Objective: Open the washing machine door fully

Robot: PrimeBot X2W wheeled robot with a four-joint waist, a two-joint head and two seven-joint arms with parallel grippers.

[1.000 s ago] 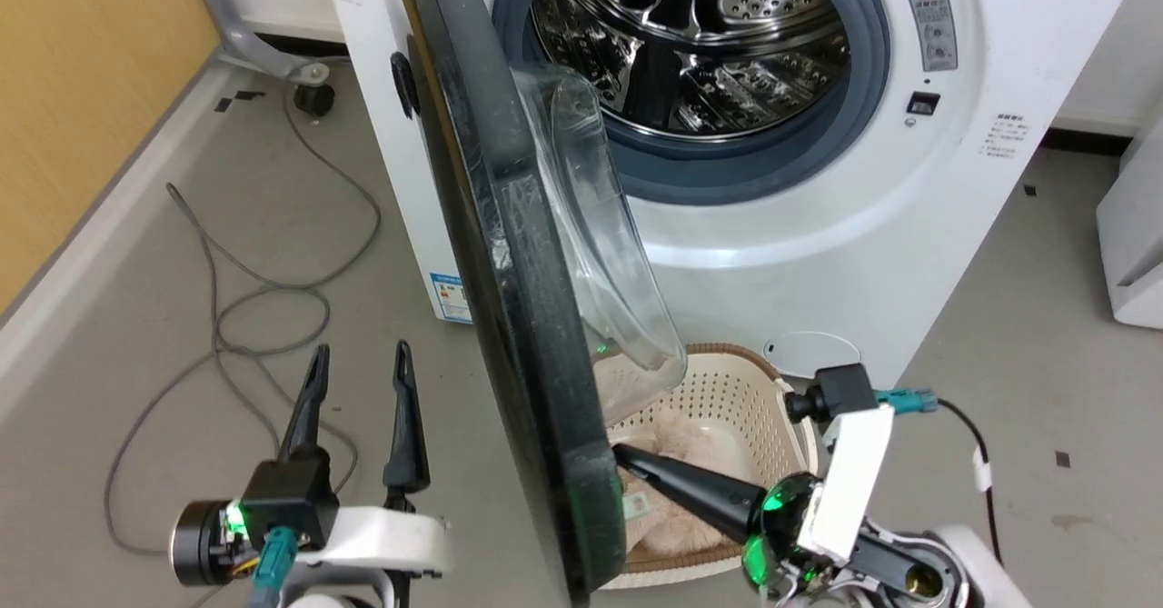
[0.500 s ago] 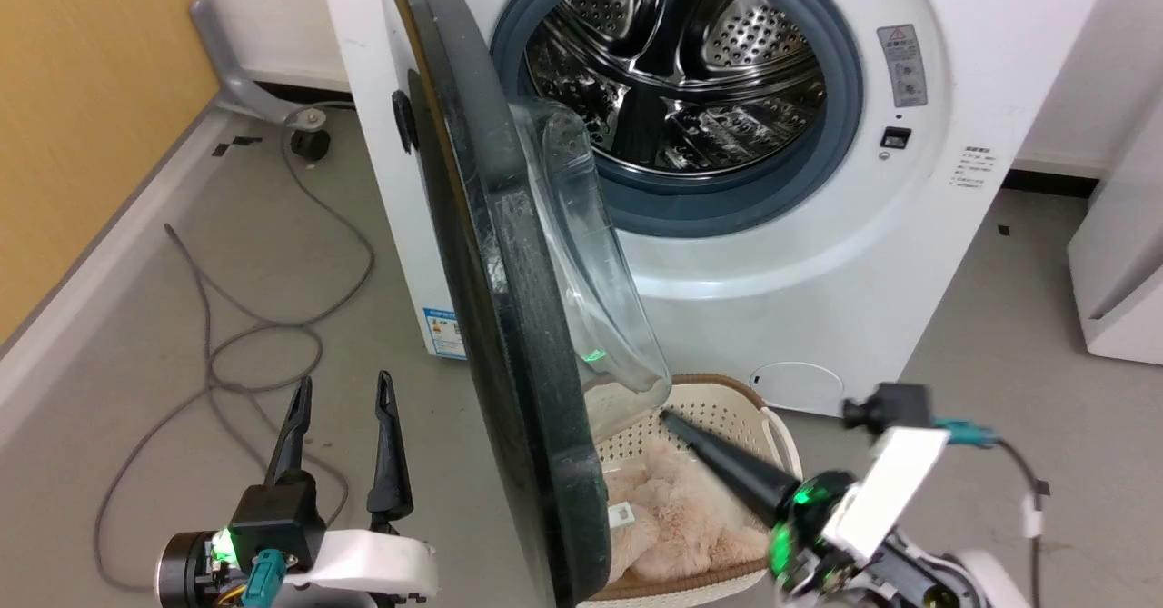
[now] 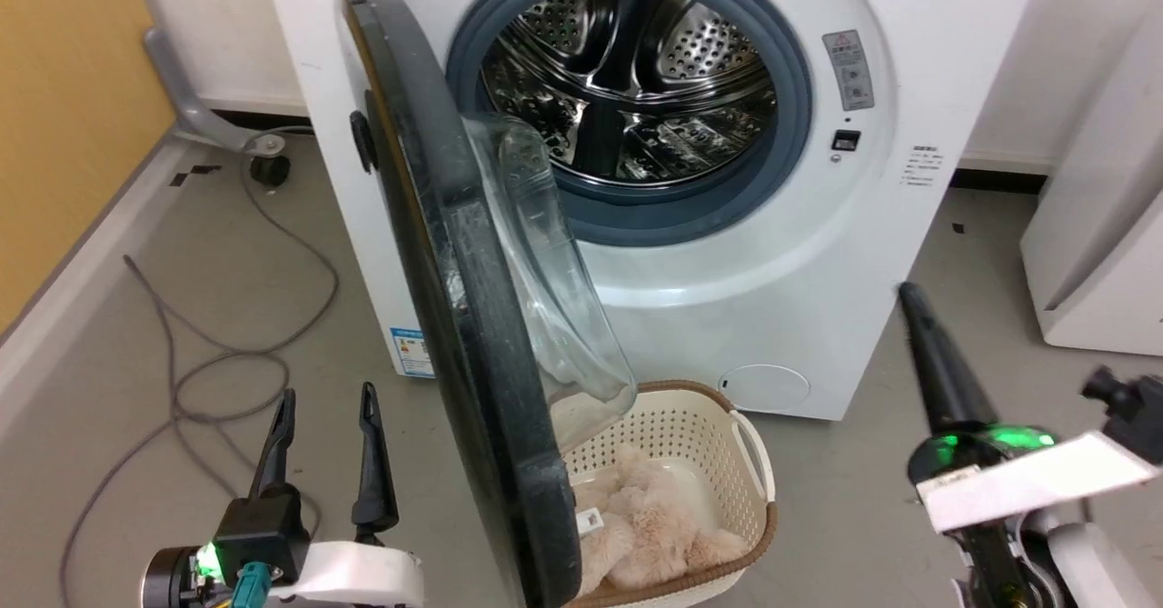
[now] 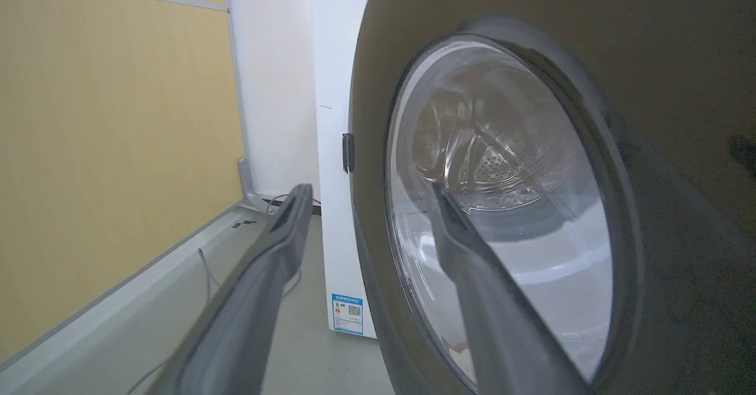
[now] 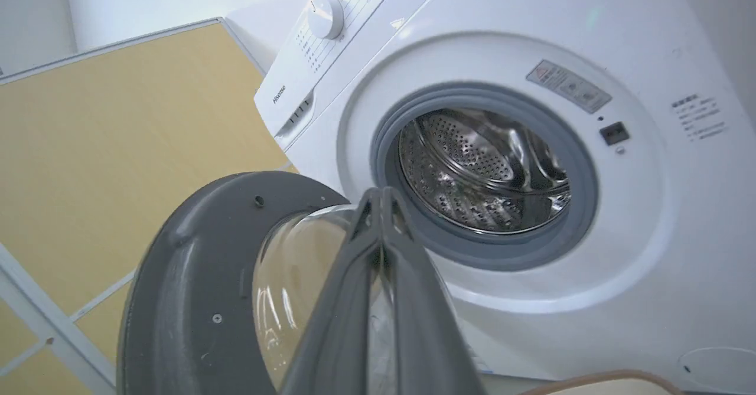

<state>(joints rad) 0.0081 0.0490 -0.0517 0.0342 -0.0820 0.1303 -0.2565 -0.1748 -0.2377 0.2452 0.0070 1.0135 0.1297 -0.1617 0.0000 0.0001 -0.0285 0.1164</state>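
Note:
The washing machine [image 3: 818, 254] is a white front-loader with its steel drum [image 3: 627, 90] exposed. The washing machine door [image 3: 454, 317], a black disc with a bulging clear glass bowl [image 3: 554, 317], stands swung out on its left hinge, edge-on in the head view. My left gripper [image 3: 328, 392] is open at the lower left, beside the door's outer face and not touching it. In the left wrist view the gripper [image 4: 369, 187] points past the door [image 4: 531, 58]. My right gripper [image 3: 909, 292] is shut on nothing, well right of the door. From the right wrist, the gripper [image 5: 381, 191] faces the door's inner side [image 5: 195, 253].
A cream laundry basket [image 3: 718, 426] holding a beige plush toy [image 3: 636, 517] sits on the floor under the door. A grey cable [image 3: 209, 353] loops across the floor on the left, by a yellow wall [image 3: 54, 135]. Another white appliance [image 3: 1090, 254] stands at the right.
The head camera has panned slightly right. My shut right gripper left the door's lower inner edge, passed over the basket and swung right, now pointing up. The left gripper stays open.

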